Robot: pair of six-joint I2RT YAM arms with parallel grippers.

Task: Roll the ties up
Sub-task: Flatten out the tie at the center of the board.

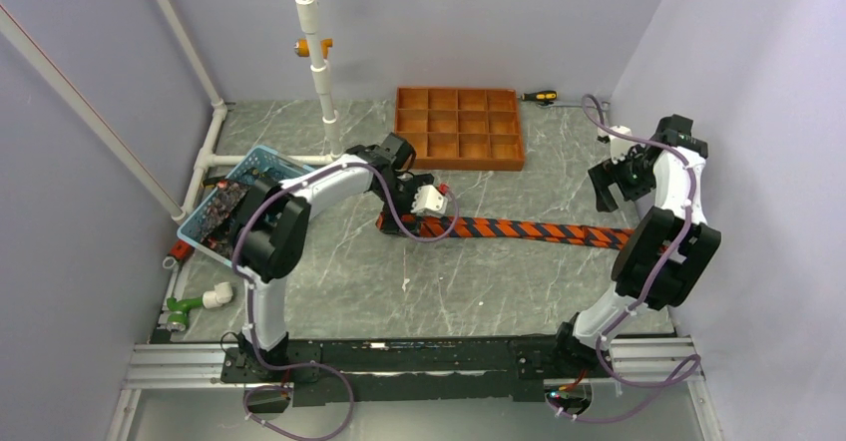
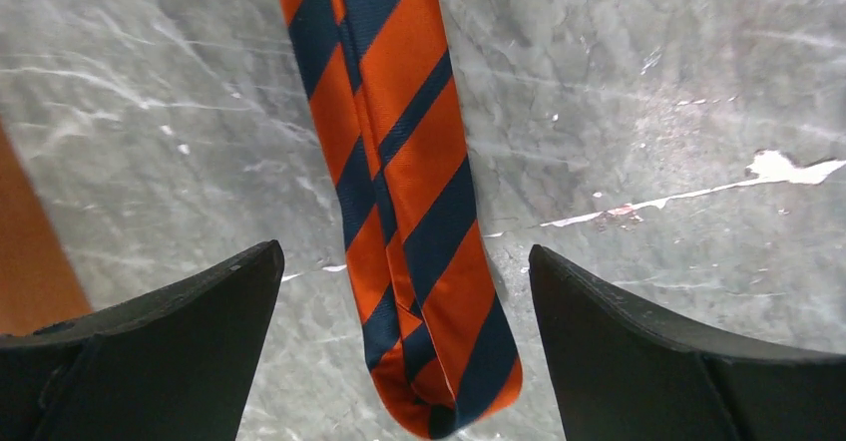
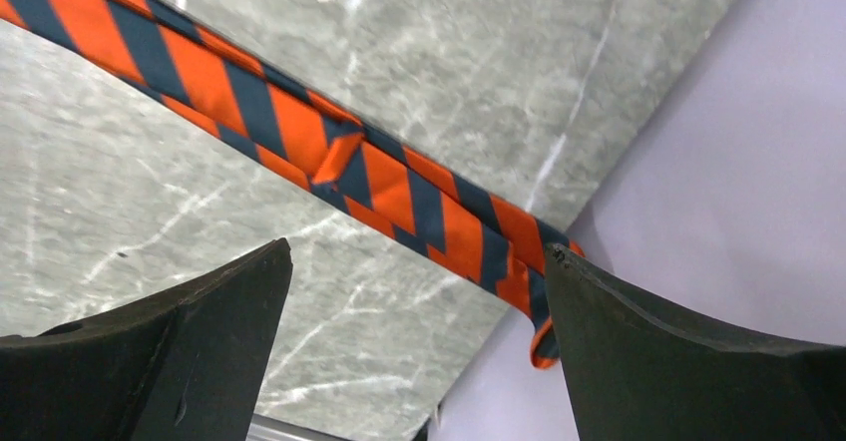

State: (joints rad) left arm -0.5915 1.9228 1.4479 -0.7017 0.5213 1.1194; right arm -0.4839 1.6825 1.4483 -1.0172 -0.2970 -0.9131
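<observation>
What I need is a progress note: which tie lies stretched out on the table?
The orange-and-black striped tie, lying flat across the table. The other, darker patterned ties sit bundled in the blue basket at the left.

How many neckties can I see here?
1 clearly: the striped tie lies stretched out flat on the table. The blue basket at left holds dark patterned fabric, maybe more ties, too bunched to count.

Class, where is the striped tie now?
In the top view, the striped tie lies flat mid-table, stretching from the left gripper toward the right wall.
</observation>
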